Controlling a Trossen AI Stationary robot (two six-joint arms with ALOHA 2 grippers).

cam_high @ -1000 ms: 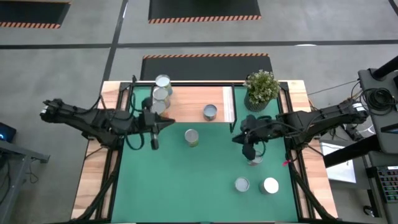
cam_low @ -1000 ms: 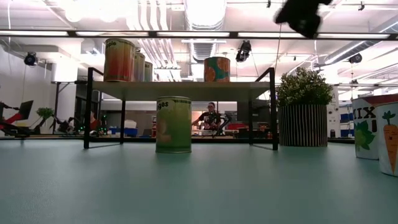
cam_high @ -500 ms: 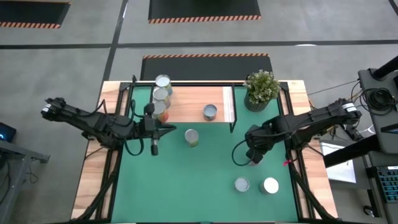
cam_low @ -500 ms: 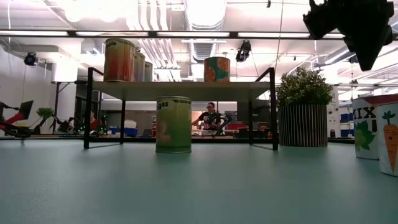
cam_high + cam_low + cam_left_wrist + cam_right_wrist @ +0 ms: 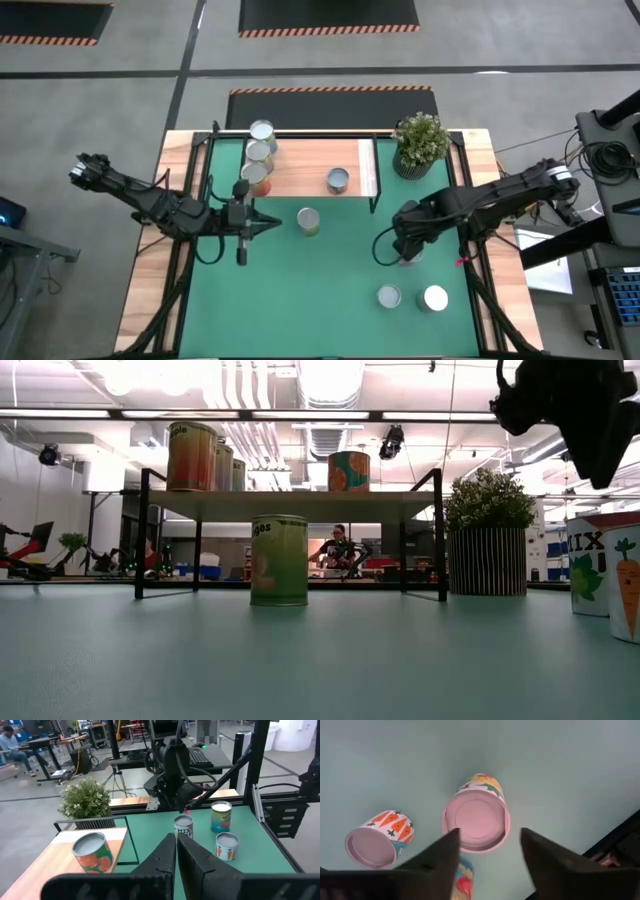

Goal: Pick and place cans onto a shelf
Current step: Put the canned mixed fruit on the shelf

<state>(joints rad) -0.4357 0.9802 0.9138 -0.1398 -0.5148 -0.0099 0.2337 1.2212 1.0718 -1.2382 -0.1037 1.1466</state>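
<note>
Green-matted surface (image 5: 320, 290) carries the shelf (image 5: 300, 170) along its far edge. Four cans on the shelf: three in a line at its left end (image 5: 258, 152), one (image 5: 338, 180) toward its right end. Plant (image 5: 421, 140) stands just right of the shelf. One can (image 5: 309, 220) on the mat in front of the shelf; two more (image 5: 388, 297) near the right front. Right end effector (image 5: 487, 847), fingers apart, hangs directly above another can (image 5: 476, 819). Left end effector (image 5: 176, 845), fingers together, waits left of centre.
</note>
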